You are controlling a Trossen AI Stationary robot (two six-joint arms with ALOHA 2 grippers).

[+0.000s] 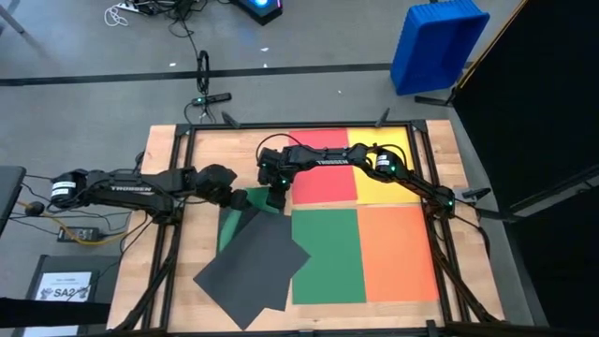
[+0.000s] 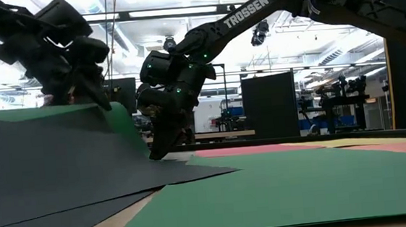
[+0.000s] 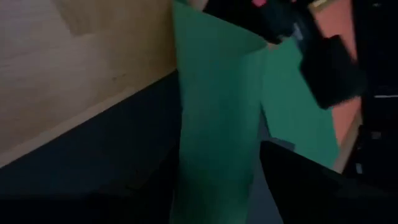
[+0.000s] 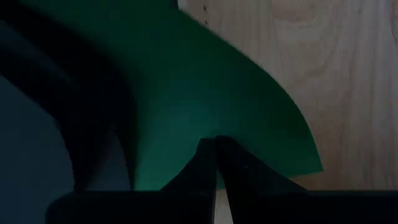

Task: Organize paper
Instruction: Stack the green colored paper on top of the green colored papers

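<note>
A green sheet of paper point(image 1: 255, 199) lies between my two grippers, partly under dark grey sheets point(image 1: 253, 267) that spread toward the table's near left. My left gripper point(image 1: 236, 198) has this green sheet point(image 3: 217, 124) between its fingers, and the sheet's left side rises off the table point(image 2: 120, 116). My right gripper point(image 1: 274, 198) is shut, its tips down on the same sheet point(image 4: 205, 81). Another green sheet point(image 1: 328, 255), an orange one point(image 1: 398, 253), a red one point(image 1: 323, 173) and a yellow one point(image 1: 379, 178) lie flat in a grid. My left gripper has the green sheet's raised left part point(image 3: 214, 180) between its two fingers, coming slanting down from the table's left. The place of contact is below the picture's edge. The sheet curves up off the table there, and a dark grey sheet point(image 2: 47, 162) rises with it. My right gripper presses its shut fingertips point(image 4: 215, 146) down on the green sheet near its right edge point(image 4: 261, 149), slanting down from the table's right. That part of the sheet stays flat on the wood point(image 2: 164, 157).
A blue bin point(image 1: 437, 42) stands on the floor beyond the far right corner. A white printed sheet marked SA2 point(image 1: 65, 290) lies off the table's near left. Black frame rails point(image 1: 440, 253) border the wooden top. Bare wood point(image 1: 159, 271) shows at the near left.
</note>
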